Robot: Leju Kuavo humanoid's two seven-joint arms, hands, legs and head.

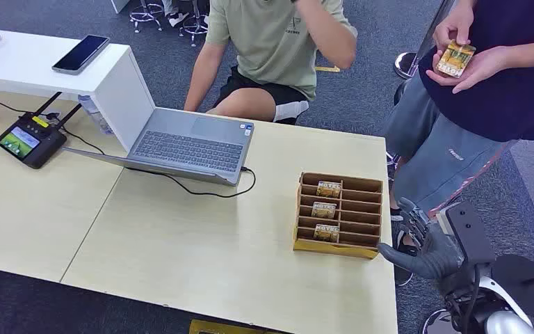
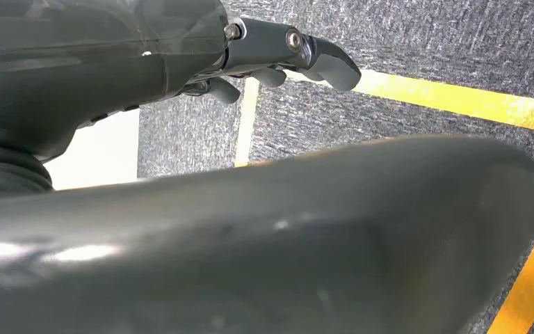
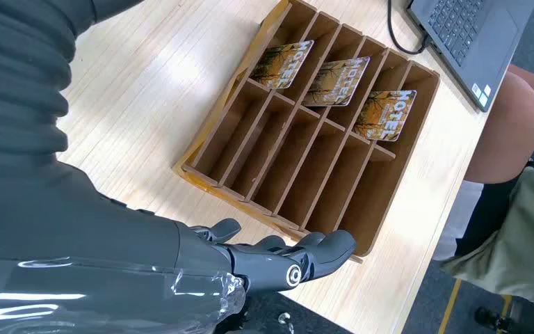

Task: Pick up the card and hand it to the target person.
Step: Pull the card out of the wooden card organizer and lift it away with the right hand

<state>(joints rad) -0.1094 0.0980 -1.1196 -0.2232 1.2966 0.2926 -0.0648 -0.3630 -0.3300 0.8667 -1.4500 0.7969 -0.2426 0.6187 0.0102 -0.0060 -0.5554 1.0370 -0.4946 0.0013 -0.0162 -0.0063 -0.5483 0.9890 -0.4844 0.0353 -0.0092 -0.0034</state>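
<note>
Head view: orange printed card [image 1: 455, 58] rests in standing person's hands [image 1: 471, 66], so handover looks done
Right grey robot hand [image 1: 423, 252] hangs empty, fingers apart, beside brown slotted wooden box [image 1: 338, 245]

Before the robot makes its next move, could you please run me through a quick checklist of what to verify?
1. Cards available: three hotel cards lie in the wooden rack: ok.
2. Right robot hand empty, fingers apart, beside the rack: ok.
3. Left robot hand carries nothing, low over carpet: ok.
4. Standing person near the table already holds a card: cannot tell whether another is due.
5. Laptop cable lies apart from the rack: ok.
</note>
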